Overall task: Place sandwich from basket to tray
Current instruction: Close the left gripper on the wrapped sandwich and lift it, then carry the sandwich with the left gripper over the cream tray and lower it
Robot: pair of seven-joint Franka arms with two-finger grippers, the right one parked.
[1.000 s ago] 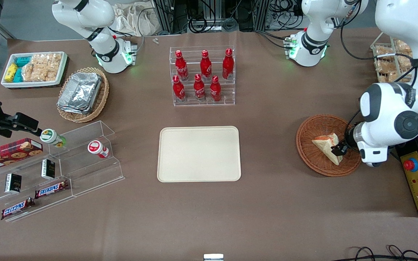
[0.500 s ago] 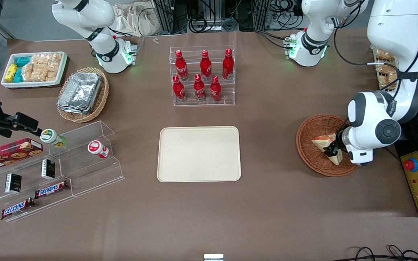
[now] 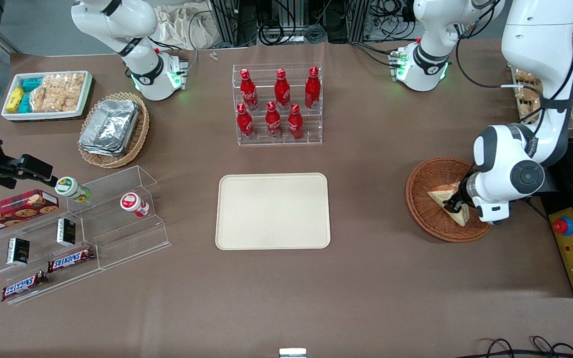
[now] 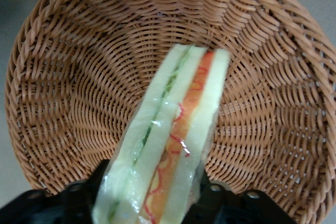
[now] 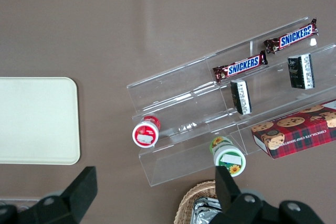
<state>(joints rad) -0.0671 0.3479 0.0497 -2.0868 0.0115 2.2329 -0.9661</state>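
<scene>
The sandwich (image 3: 444,195), a pale wedge with orange-red and green filling along its cut edge (image 4: 178,135), lies in the round reddish-brown wicker basket (image 3: 426,175) toward the working arm's end of the table. My gripper (image 3: 453,205) is down in the basket (image 4: 79,77) with its black fingers (image 4: 86,190) pressed against both sides of the sandwich, shut on it (image 4: 152,184). The cream rectangular tray (image 3: 272,211) sits bare at the table's middle, also seen in the right wrist view (image 5: 37,119).
A clear rack of red bottles (image 3: 279,104) stands farther from the front camera than the tray. An acrylic shelf with snacks (image 3: 77,223), an oval basket of foil pans (image 3: 113,128) and a white snack tray (image 3: 47,94) lie toward the parked arm's end. A yellow control box (image 3: 572,248) sits beside the basket.
The left arm has swung in over the basket and its fingers have come to rest on both sides of the sandwich. The sandwich has barely shifted.
</scene>
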